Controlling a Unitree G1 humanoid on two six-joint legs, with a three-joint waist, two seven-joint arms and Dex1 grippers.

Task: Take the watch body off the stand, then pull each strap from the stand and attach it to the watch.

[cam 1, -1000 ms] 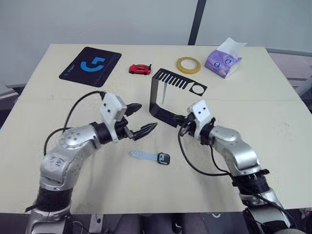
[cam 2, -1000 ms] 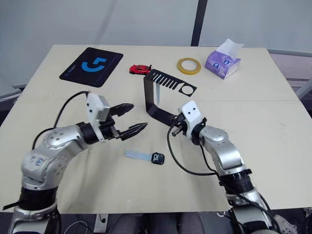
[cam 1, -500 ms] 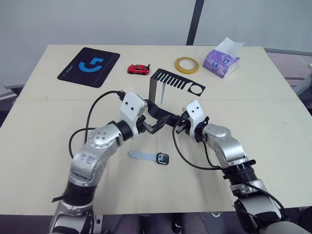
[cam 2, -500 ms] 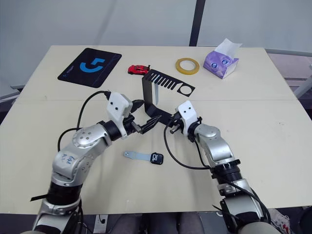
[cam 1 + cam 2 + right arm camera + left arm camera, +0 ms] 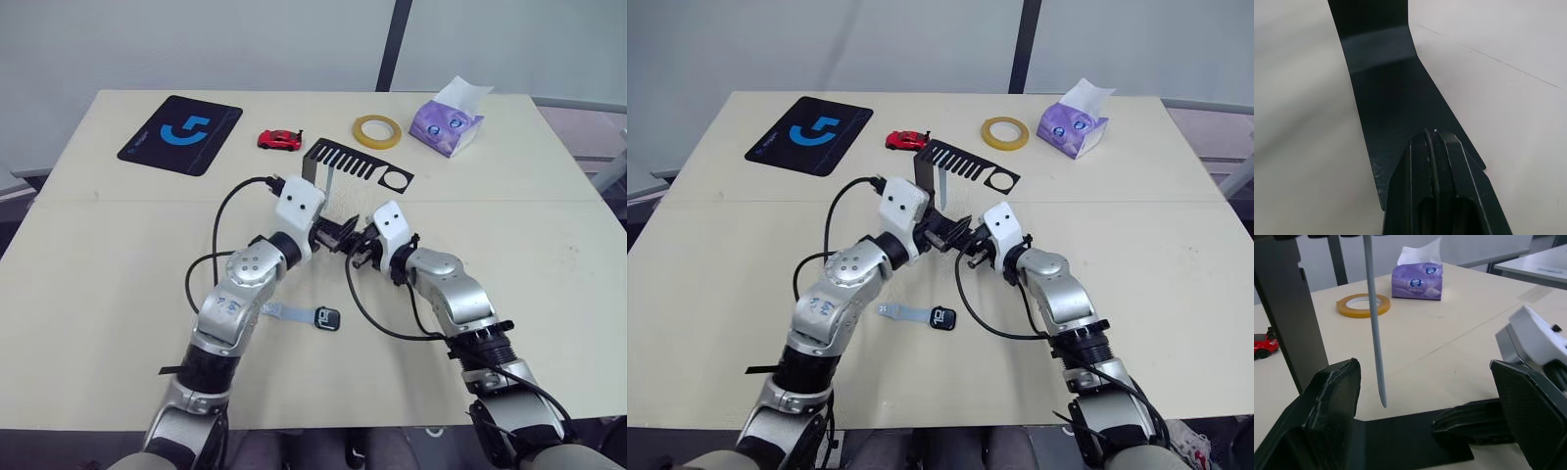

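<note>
The black stand (image 5: 315,186) is upright mid-table, its comb top (image 5: 355,166) ending in a ring hole. One light blue-grey strap (image 5: 1374,328) hangs from the comb. My left gripper (image 5: 1422,372) is open and reaches into the stand over its foot, with the hanging strap between and just beyond its fingers (image 5: 1334,396). My right gripper (image 5: 1434,147) is shut, its tips lying on the stand's foot (image 5: 1391,98). The watch body (image 5: 328,318) lies on the table nearer me, with the other strap (image 5: 284,312) joined to its left side.
A red toy car (image 5: 280,140), a yellow tape roll (image 5: 378,129) and a purple tissue pack (image 5: 447,123) lie behind the stand. A black mouse pad (image 5: 181,133) with a blue logo sits at the far left.
My left arm has swung forward and right, bringing its open gripper from the table's left side into the stand, around the hanging strap. The right gripper has stayed on the foot.
</note>
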